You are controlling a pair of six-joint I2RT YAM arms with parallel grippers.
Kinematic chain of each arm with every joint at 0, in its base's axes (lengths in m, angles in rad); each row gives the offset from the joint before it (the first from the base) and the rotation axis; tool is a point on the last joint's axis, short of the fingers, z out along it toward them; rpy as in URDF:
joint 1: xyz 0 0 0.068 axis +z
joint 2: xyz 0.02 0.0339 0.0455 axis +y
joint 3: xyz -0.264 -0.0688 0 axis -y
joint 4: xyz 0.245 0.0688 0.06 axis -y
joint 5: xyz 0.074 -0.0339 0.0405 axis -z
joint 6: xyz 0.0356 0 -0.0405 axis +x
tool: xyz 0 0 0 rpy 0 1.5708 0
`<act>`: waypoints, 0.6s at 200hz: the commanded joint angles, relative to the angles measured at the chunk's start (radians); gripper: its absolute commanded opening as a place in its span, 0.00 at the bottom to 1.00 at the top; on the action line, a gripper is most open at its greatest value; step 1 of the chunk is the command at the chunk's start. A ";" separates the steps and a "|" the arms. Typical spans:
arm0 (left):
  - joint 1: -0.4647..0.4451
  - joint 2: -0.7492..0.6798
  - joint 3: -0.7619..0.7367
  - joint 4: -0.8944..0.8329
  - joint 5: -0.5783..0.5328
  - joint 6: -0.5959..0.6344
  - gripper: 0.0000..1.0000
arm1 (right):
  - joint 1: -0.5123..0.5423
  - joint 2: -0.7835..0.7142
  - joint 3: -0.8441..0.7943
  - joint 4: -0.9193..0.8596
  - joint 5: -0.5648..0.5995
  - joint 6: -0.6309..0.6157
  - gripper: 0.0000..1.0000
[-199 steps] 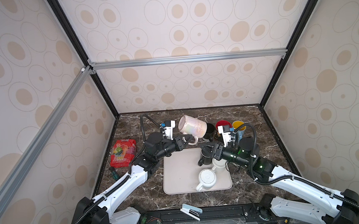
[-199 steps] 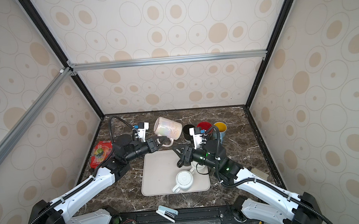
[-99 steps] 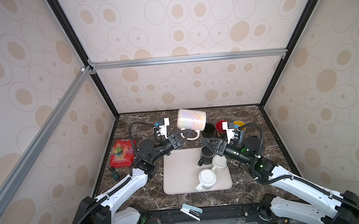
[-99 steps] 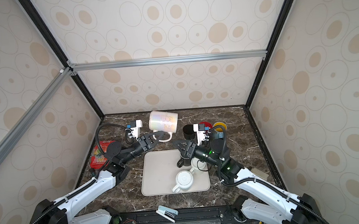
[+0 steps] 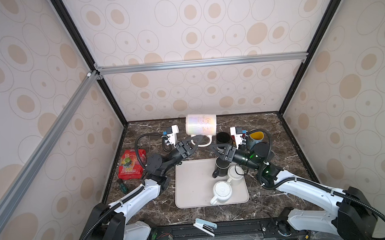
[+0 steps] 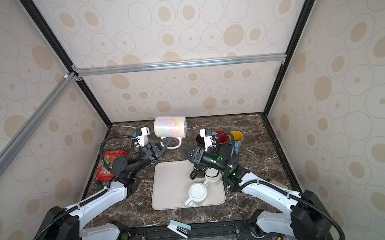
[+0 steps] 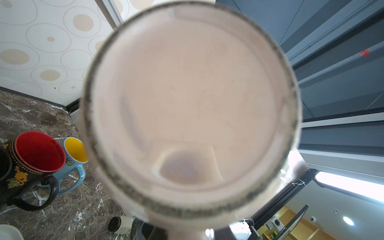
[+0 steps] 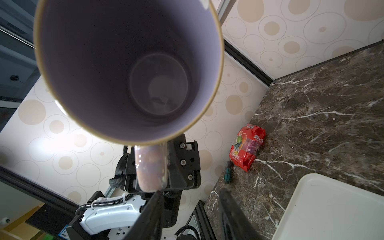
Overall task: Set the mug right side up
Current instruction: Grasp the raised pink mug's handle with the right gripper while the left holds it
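A white pearly mug [image 5: 201,127] [image 6: 170,126] hangs in the air above the back of the table, lying on its side. My left gripper [image 5: 199,138] [image 6: 168,140] is shut on the mug's handle [image 8: 150,168], from below. The mug's base [image 7: 191,108] fills the left wrist view. Its open mouth [image 8: 128,68] faces the right wrist camera. My right gripper [image 5: 214,147] [image 6: 182,150] [image 8: 191,207] stands open just right of the mug and a little lower. Nothing is between its fingers and it does not touch the mug.
A white tray [image 5: 191,187] holds a black mug [image 5: 221,169] and two upturned white mugs [image 5: 222,189]. Black [image 5: 223,138], red [image 7: 39,151] and yellow-lined blue [image 5: 255,138] mugs stand upright behind it. At the left lie a red snack packet [image 5: 131,164] and a screwdriver [image 5: 122,185].
My left gripper has lifted the mug higher and turned it from tilted to lying level. My right gripper has risen from over the tray toward the mug.
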 commanded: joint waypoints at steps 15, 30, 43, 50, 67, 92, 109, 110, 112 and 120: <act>-0.006 -0.013 0.017 0.160 0.029 -0.014 0.00 | -0.003 0.010 0.033 0.137 -0.036 0.040 0.45; -0.006 -0.004 0.020 0.172 0.035 -0.020 0.00 | -0.003 -0.007 0.022 0.139 -0.025 0.027 0.45; -0.005 0.004 0.014 0.182 0.030 -0.028 0.00 | -0.003 -0.021 0.016 0.143 -0.016 0.017 0.45; -0.006 0.008 0.013 0.185 0.033 -0.030 0.00 | -0.004 -0.030 0.014 0.142 -0.015 0.009 0.45; -0.006 0.010 0.009 0.192 0.029 -0.032 0.00 | -0.003 -0.045 0.022 0.121 -0.014 -0.006 0.46; -0.006 0.012 0.007 0.184 0.033 -0.020 0.00 | -0.003 -0.048 0.036 0.084 0.003 -0.042 0.49; -0.006 0.018 0.003 0.206 0.034 -0.032 0.00 | -0.006 -0.017 0.060 0.074 -0.002 -0.047 0.49; -0.006 0.019 0.003 0.207 0.036 -0.032 0.00 | -0.007 -0.015 0.062 0.074 -0.003 -0.047 0.49; -0.006 0.019 0.002 0.209 0.036 -0.033 0.00 | -0.007 -0.011 0.064 0.077 -0.005 -0.045 0.49; -0.006 0.019 0.000 0.209 0.038 -0.031 0.00 | -0.007 0.008 0.074 0.089 -0.011 -0.037 0.49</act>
